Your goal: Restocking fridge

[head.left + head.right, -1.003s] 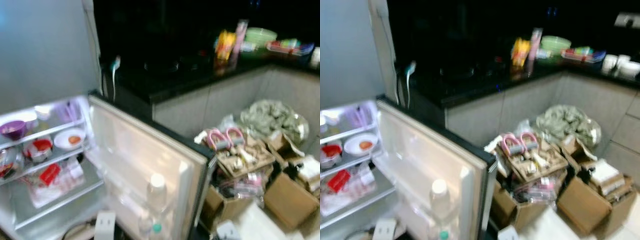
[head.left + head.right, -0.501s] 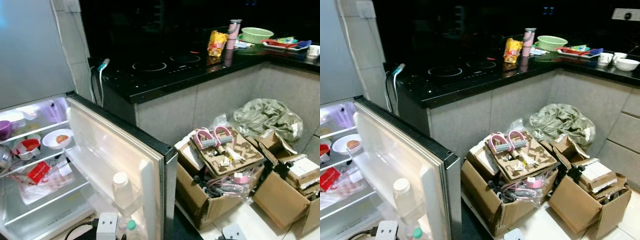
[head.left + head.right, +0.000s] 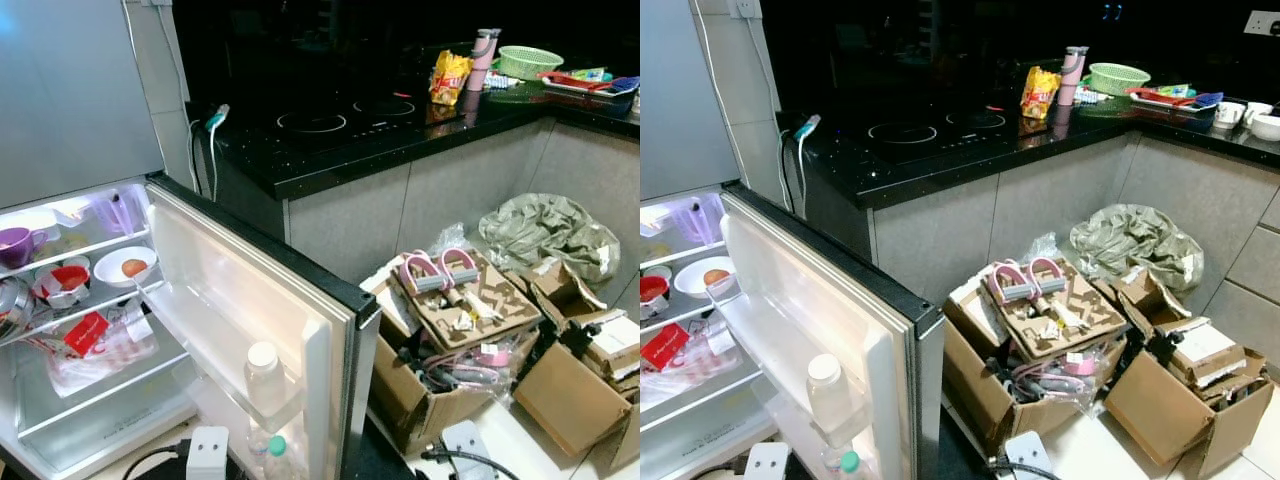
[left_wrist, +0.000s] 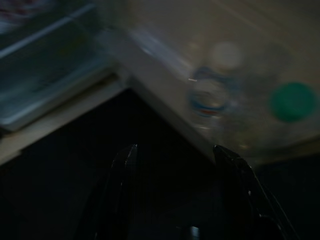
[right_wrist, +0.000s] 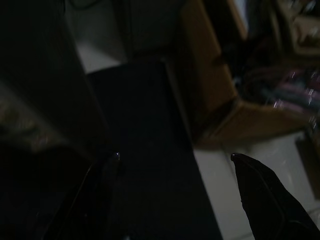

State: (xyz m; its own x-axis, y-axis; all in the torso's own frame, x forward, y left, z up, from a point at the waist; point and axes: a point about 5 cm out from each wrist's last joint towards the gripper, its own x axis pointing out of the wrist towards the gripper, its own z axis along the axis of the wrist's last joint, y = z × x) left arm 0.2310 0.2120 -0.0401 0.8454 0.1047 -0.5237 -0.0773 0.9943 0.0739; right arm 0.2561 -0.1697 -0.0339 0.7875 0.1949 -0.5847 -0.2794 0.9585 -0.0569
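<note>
White fridge door point(image 3: 250, 300) stands open at 9 o'clock; yellow snack bag point(image 3: 450, 78) at 1 o'clock, right claw point(image 5: 175, 157) nearer; 2 claws wide, empty.

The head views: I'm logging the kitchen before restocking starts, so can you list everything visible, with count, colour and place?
Open fridge door: one, white inside, swung toward the camera.
Clear plastic bottles: three, white cap and green cap, in the door rack.
White bowl holding an orange item: one, fridge shelf.
Purple cup: one, upper fridge shelf.
Black induction hob: one, on the dark counter.
Yellow snack bag: one, on the counter.
Pink tumbler: one, beside the bag.
Green basket: one, counter's far end.
Brown cardboard boxes: several, on the floor.
Left gripper: black fingers apart, near the bottles.
Right gripper: black fingers apart, above the floor.
</note>
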